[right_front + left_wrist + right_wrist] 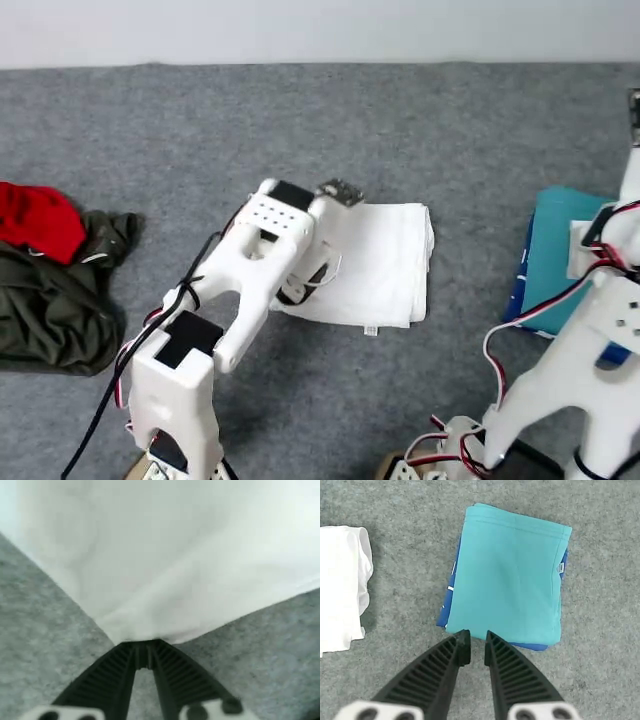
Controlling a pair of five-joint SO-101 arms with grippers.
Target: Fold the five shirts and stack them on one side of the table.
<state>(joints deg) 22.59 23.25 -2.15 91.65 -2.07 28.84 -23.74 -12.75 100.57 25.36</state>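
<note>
Mostly hidden under the teal shirt (512,575), a blue shirt (447,609); left claw (145,647) shut at white shirt's edge, right claw (475,640) barely parted

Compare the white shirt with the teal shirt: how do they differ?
The white shirt lies alone at the table's middle; the teal shirt tops a blue shirt near its edge. The left gripper is shut at the white shirt's edge; no gripper holds the teal shirt. Both are folded flat.
</note>
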